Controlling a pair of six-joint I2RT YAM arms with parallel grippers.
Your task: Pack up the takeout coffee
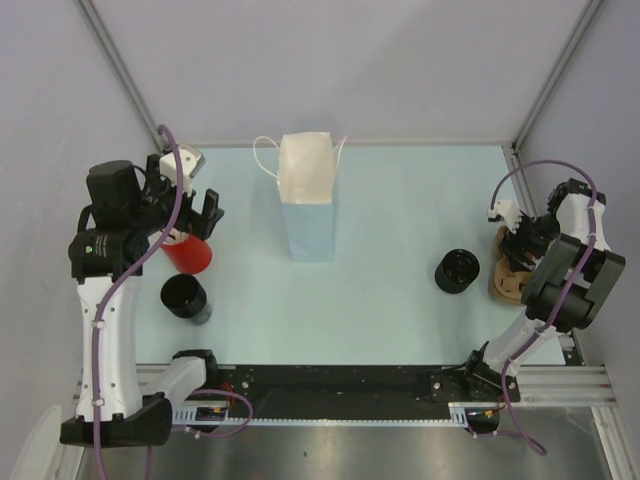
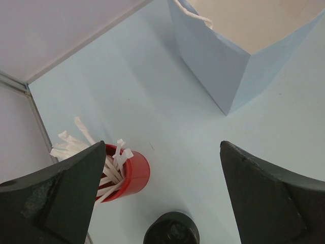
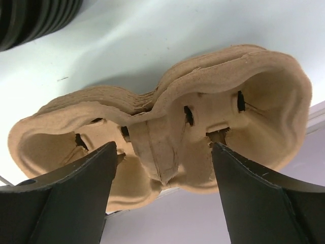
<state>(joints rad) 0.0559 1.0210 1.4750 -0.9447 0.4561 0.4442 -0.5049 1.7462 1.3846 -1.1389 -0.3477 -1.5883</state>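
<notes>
A pale-blue desk (image 1: 400, 200) with grey walls on three sides is seen from above, with two robot arms mounted at its near edge. At the far left, the left hand (image 1: 205, 215) is held above the desk with its jaws spread wide and nothing between them. Just beside and partly beneath it, a red cup (image 1: 186, 252) filled with white straws (image 2: 109, 168) is seen standing upright. The takeout coffee (image 1: 184, 296), a short black cup with a round black lid, is placed upright on the desk just in front of the red cup, nearer the arm bases, well apart from the bag and touched by neither hand. Near the middle of the desk, toward the back, a pale-blue paper bag (image 1: 308, 215) with white handles is set upright with its mouth open. Further right, a black ribbed round object (image 1: 456, 272) is found on the desk. Just to its right, at the desk's edge, a brown pulp cup carrier (image 3: 167, 127) is laid with its two hollows facing up. The right hand (image 3: 162, 193) is held directly over this carrier, its jaws spread wide with one finger on either side of the carrier's middle ridge; no contact with the pulp can be made out
</notes>
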